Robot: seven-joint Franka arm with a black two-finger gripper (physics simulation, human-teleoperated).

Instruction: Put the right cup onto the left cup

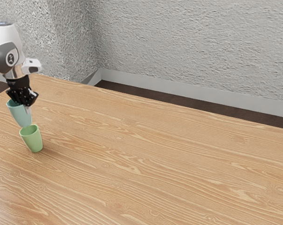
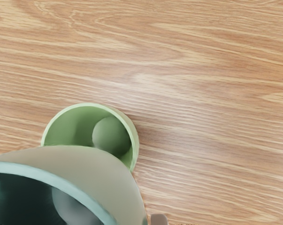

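teal cup (image 1: 21, 116) = the one to move, taking it as the task's right cup. it's in my claw (image 1: 25, 106), gripped at the rim wall, mouth up, roughly upright. looks lifted: no contact shadow under it on the wooden table (image 1: 132, 150), and in the wrist view its rim sits big and close, partly covering the cup below.

target: light-green cup (image 1: 33, 140), standing upright on the table, mouth open toward me. teal base shows right by the green rim in the exterior view; can't tell if they touch, probably a gap in height.

progress: grasp done, lift done, carry mostly done by my read. left: centering, lowering, letting go. call it past halfway. not stacked; in the wrist view part of the green mouth is uncovered, so the teal cup looks off-center from it.

next i'd shift a little so the teal base lines up over the green opening, then go straight down, slow. risk: base catches the green rim and tips that cup. release only once it's seated, then back off upward.
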